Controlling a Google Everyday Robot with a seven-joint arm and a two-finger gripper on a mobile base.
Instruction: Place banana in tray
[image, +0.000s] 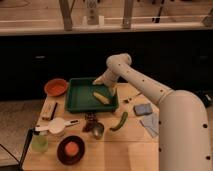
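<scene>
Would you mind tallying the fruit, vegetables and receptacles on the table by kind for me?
Fruit: at least 2, the banana in the tray, below the gripper, and the round orange-red one in the dark bowl.
Vegetables: 1, a green pepper.
Bowls: 2, orange bowl, dark bowl.
Trays: 1.
Total: at least 6.

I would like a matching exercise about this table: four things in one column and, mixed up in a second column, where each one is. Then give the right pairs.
Things:
1. banana
2. orange bowl
3. green pepper
4. gripper

Places:
A. on the wood in front of the tray's right corner
B. above the far right part of the tray
C. lying inside the tray
D. on the table just left of the tray

Pairs: 1-C, 2-D, 3-A, 4-B
</scene>
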